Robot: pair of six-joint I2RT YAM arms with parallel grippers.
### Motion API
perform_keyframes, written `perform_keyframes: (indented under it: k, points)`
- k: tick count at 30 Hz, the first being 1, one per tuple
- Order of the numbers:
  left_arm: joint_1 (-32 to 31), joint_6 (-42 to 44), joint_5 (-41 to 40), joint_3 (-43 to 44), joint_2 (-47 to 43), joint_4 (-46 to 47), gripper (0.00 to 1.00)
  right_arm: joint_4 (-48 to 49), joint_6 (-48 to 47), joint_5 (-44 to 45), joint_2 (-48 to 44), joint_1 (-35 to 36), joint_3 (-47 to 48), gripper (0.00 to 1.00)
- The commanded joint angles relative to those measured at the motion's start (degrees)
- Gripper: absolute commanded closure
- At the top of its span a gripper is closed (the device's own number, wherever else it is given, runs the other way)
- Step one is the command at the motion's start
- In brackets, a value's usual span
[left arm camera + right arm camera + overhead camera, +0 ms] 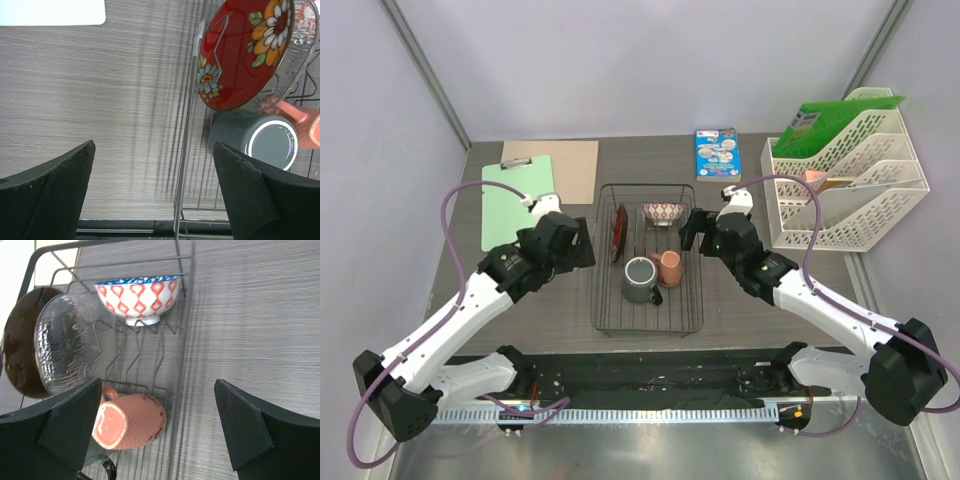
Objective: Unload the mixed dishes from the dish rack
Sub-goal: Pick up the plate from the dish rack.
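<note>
The black wire dish rack (596,262) sits mid-table. In it a dark red flowered plate (618,232) stands on edge at the left, and a red-white bowl (662,213) stands at the back. A grey-green mug (640,278) and a salmon-pink cup (669,267) lie in the middle. My left gripper (582,243) is open and empty just outside the rack's left side. Its wrist view shows the plate (240,55), the mug (265,142) and the rack wire (187,150). My right gripper (690,230) is open and empty over the rack's right edge. Its wrist view shows the cup (132,420) and the bowl (137,297).
A clear glass plate (65,352) leans against the red plate. A white tiered file tray (845,190) stands at the right. A green clipboard (515,205) and a brown board (560,165) lie at the back left. A blue booklet (718,153) lies behind the rack.
</note>
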Motion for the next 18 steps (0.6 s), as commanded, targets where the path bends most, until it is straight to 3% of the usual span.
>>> perform_keyframes:
  k: [1, 6, 8, 12, 18]
  points:
    - [0.0, 4.3, -1.3, 0.3, -1.4, 2.6, 0.00, 1.5, -2.7, -3.6, -1.5, 0.5, 0.7, 0.00]
    - [0.0, 8.7, -3.2, 3.3, 3.3, 3.5, 0.04, 1.5, -3.1, -2.6, -2.5, 0.9, 0.1, 0.00]
    - [0.0, 11.6, -1.1, 6.4, 6.2, 5.8, 0.10, 2.4, -2.5, -2.4, -3.1, 0.9, -0.5, 0.00]
    - [0.0, 13.8, 8.2, 11.3, 10.7, 10.4, 0.10, 2.9, -2.1, -2.0, -4.6, 0.9, -1.8, 0.00]
    - [0.0, 14.5, 9.8, 14.9, 18.4, 14.7, 0.16, 2.0, -1.1, -2.9, -7.4, 1.0, -3.0, 0.00]
